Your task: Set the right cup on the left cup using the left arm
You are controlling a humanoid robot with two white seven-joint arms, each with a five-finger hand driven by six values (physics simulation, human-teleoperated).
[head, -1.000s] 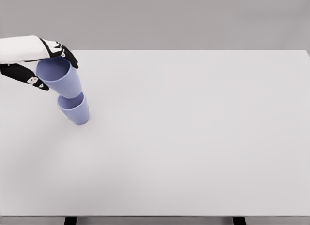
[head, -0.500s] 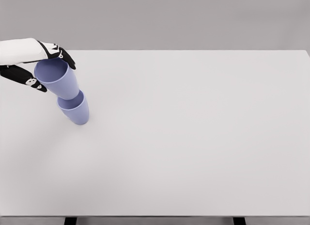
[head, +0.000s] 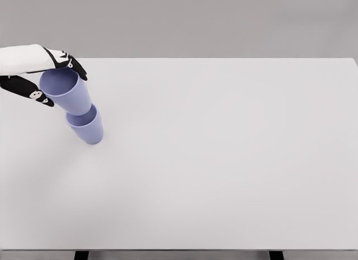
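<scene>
Two lavender cups show in the head view at the table's left. The lower cup point(head: 86, 128) stands on the white table point(head: 224, 154). The upper cup point(head: 67, 91) is tilted, its base held just above the lower cup's mouth. My left hand point(head: 50, 75) comes in from the left edge and is shut on the upper cup's rim, thumb in front and fingers behind. The right arm is out of view.
The table's far edge runs just behind the hand, and its left edge lies out of view. Dark table legs point(head: 81, 255) show below the near edge.
The left hand and the upper cup have shifted slightly left and settled; the lower cup has barely moved.
</scene>
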